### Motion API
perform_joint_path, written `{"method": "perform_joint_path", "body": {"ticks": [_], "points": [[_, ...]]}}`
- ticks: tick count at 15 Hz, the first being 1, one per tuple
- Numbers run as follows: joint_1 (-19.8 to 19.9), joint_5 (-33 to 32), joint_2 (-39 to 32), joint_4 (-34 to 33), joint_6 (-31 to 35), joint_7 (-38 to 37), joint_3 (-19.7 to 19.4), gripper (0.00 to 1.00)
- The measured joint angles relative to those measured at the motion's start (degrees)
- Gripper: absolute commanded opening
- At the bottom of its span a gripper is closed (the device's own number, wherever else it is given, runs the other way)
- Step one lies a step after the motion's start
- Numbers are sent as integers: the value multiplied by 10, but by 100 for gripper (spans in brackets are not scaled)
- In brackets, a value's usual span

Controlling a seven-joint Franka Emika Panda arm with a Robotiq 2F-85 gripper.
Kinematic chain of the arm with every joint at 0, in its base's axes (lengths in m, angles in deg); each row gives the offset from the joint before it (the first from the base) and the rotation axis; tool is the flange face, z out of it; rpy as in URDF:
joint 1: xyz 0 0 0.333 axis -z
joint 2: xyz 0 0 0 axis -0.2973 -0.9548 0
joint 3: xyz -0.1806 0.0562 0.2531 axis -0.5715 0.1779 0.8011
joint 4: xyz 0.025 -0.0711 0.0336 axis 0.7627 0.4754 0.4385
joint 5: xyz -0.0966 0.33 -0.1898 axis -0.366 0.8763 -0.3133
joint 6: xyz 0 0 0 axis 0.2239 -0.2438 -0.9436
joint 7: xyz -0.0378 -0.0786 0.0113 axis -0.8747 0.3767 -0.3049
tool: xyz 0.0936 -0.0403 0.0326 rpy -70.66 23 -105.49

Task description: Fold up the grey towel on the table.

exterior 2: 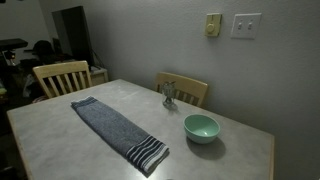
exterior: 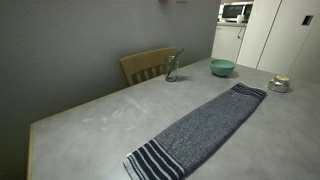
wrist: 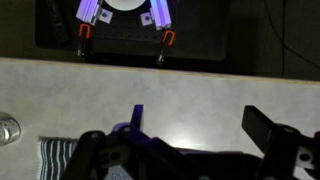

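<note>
Honestly the gripper point(wrist: 175, 135) hangs wide open and empty near the grey towel point(wrist: 55, 160), so a shallow pinch might just drag it across the worktop point(exterior: 90, 115).

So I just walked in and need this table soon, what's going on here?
Nothing is being handled yet. The grey towel lies flat and stretched out full length on the table, folded lengthwise into a narrow strip. In the wrist view the gripper hangs above the table, jaws apart and empty, with the towel's striped end at the lower corner of that picture. A teal bowl stands on the table, apart from the towel.
</note>
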Motion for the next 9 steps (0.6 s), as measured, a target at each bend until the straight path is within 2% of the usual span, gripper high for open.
{"method": "perform_joint_path", "body": {"ticks": [5,9], "points": [[19,-25,-74,-15,84,73,-52,100],[16,3,-152,-47,145,169,-77,100]]}}
